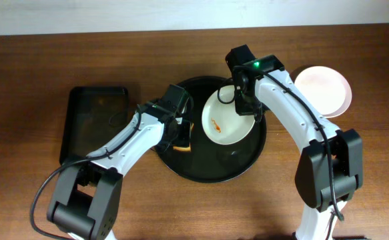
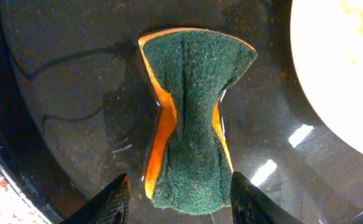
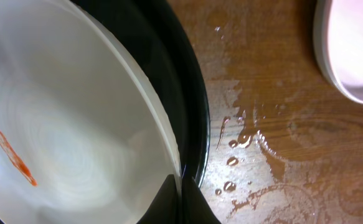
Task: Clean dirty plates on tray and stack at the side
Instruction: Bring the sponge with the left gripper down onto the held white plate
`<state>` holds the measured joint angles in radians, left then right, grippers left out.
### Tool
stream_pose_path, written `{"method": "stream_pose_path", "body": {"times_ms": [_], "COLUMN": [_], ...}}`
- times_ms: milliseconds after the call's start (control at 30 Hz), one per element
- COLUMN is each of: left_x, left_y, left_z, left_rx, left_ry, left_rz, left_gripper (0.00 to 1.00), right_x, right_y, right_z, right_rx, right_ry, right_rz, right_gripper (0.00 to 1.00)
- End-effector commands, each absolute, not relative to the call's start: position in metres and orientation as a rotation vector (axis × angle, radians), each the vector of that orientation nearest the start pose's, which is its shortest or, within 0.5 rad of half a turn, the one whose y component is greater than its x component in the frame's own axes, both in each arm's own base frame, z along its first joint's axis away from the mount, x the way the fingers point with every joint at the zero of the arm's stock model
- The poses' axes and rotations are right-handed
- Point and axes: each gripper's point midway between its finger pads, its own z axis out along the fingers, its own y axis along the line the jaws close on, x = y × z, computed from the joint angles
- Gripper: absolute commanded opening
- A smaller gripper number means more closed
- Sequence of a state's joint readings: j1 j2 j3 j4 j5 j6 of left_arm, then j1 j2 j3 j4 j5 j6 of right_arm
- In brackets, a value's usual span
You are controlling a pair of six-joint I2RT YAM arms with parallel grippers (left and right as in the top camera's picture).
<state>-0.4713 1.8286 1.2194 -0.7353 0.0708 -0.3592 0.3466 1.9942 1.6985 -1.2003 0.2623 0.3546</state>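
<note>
The round black tray [image 1: 207, 170] is seen at mid-table, and on it the action is split in two. At its left side, the left gripper [image 2: 180, 200] is hung over a sponge [image 2: 190, 112]. The jaws are spread, and one finger [image 2: 114, 200] is seen to each side of the sponge's near end. No squeeze is visible. The sponge is laid flat on the wet black floor of the tray, green scouring face up, with orange showing along its pinched-in waist.

Over on the tray's right half, a white plate [image 1: 224, 127] is found, marked with an orange smear [image 3: 10, 152] across its face. Its far-right rim is nipped by the right gripper [image 3: 182, 199], with the jaws pressed together on that thin edge just inside the tray's raised rim. Whether the plate is lifted off the tray or only tipped cannot be told.

Off the tray, to the right on the wooden table [image 1: 34, 67], a pink plate [image 1: 324, 90] is set down well clear of the white one. A paler rim is glimpsed under its edge, though a second plate beneath cannot be confirmed. Water [image 3: 243, 140] is spotted in drops and a thin film on the wood between tray and pink plate. At far left, a rectangular black tray [image 1: 94, 123] is parked beside the round one.
</note>
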Motion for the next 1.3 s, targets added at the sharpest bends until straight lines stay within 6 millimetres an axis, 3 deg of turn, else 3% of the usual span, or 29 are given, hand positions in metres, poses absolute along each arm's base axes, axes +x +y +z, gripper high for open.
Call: {"method": "stream_pose_path", "body": {"times_ms": [0,167,333,433,567,667,767,867,933,967,1067,1267], "left_x": [0.328,0.313,0.317,0.315,0.313,0.318,0.336,0.350,0.353,0.352,0.347,0.337], "left_y": [-0.187,-0.198,-0.187,-0.185,-0.184,-0.184,-0.180,-0.187,-0.189,-0.189,-0.187,-0.189], "left_z": [0.036,0.016,0.009,0.006,0.002,0.008,0.046,0.085,0.101,0.102,0.094,0.055], "left_rx": [0.225,0.295,0.300,0.300,0.302,0.300,0.276,0.260,0.254,0.253,0.262,0.292], "left_ry": [2.932,2.935,2.895,2.902,2.913,2.897,2.830,2.760,2.733,2.731,2.767,2.884], "left_rz": [-0.230,-0.215,-0.078,-0.074,-0.066,-0.057,0.015,-0.023,-0.042,-0.043,-0.025,-0.008], "left_gripper": [0.50,0.49,0.28,0.24,0.01,0.00,0.00,0.01,0.09,0.14,0.15,0.15], "right_x": [0.384,0.382,0.383,0.383,0.383,0.383,0.384,0.384,0.384,0.384,0.384,0.384], "right_y": [0.096,0.095,0.095,0.095,0.095,0.095,0.095,0.096,0.096,0.096,0.096,0.096], "right_z": [0.104,0.104,0.104,0.104,0.104,0.104,0.104,0.104,0.104,0.104,0.104,0.104], "right_rx": [0.015,0.014,0.014,0.015,0.015,0.014,0.011,0.011,0.011,0.011,0.011,0.011], "right_ry": [2.976,2.983,2.983,2.982,2.981,2.982,2.978,2.976,2.976,2.976,2.976,2.976], "right_rz": [-0.292,-0.297,-0.298,-0.297,-0.297,-0.297,-0.295,-0.293,-0.293,-0.293,-0.293,-0.293], "right_gripper": [0.04,0.04,0.04,0.04,0.04,0.04,0.04,0.04,0.04,0.04,0.04,0.04]}}
